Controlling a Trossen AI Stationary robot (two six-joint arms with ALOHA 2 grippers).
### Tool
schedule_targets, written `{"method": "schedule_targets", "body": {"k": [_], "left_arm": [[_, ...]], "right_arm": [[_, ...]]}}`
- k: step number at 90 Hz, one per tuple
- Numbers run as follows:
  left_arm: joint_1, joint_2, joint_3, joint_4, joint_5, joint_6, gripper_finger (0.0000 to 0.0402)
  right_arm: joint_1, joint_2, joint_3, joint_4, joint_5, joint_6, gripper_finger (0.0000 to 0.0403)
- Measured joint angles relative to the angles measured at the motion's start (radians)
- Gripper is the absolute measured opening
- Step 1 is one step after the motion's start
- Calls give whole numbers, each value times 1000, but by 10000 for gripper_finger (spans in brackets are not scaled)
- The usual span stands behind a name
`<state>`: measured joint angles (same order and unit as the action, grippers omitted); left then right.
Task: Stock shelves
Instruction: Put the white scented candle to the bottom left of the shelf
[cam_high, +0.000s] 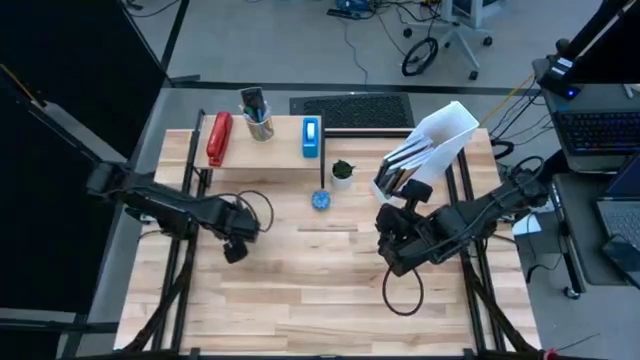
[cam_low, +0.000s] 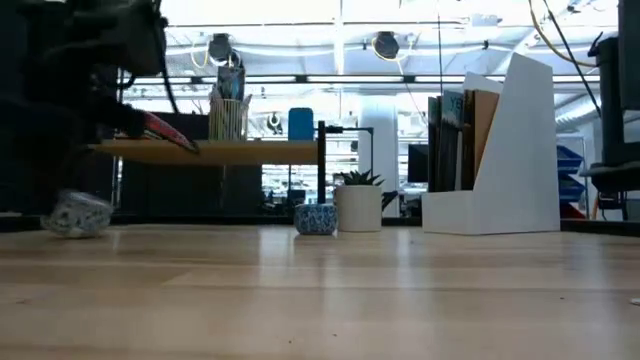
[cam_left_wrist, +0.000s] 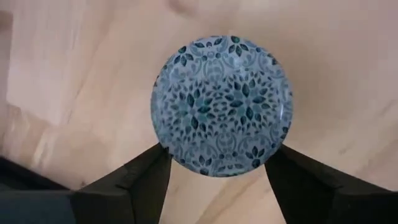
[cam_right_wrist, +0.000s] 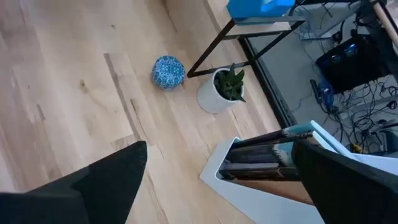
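My left gripper (cam_high: 236, 250) stands over the table's left-middle, pointing down, shut on a small blue-and-white patterned tin (cam_left_wrist: 221, 106), which also shows in the low view (cam_low: 78, 214). A second patterned tin (cam_high: 320, 200) sits on the table beside a white potted plant (cam_high: 343, 173). The low wood shelf (cam_high: 265, 160) carries a red stapler (cam_high: 218, 138), a pen cup (cam_high: 258, 118) and a blue box (cam_high: 311, 137). The white file holder (cam_high: 440, 145) holds books. My right gripper (cam_high: 395, 250) hovers open at the right-middle, with nothing between its fingers. My left gripper pinches the tin between its two fingers, at opposite sides of its round rim (cam_left_wrist: 169, 152). The fingers come from above, pointing down. The tin sits tilted low over the table (cam_low: 78, 214); I cannot tell whether it touches the wood.
The shelf's thin black legs (cam_right_wrist: 211, 50) stand close to the second tin and the plant. A keyboard (cam_high: 352, 108) lies behind the shelf. A cable loop (cam_high: 400, 295) hangs below the right arm. Bare tabletop (cam_high: 310, 300) stretches along the near side.
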<state>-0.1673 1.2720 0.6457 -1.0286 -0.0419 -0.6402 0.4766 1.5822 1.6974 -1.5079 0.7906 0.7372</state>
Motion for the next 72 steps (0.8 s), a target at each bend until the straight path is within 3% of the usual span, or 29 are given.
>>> {"method": "schedule_targets", "body": {"k": [36, 72], "left_arm": [[44, -28, -85, -10, 12, 47, 236], [42, -158, 100, -119, -39, 56, 237]], "right_arm": [[-13, 0, 0, 53, 0, 1, 384], [-13, 0, 0, 78, -1, 0, 384]]}}
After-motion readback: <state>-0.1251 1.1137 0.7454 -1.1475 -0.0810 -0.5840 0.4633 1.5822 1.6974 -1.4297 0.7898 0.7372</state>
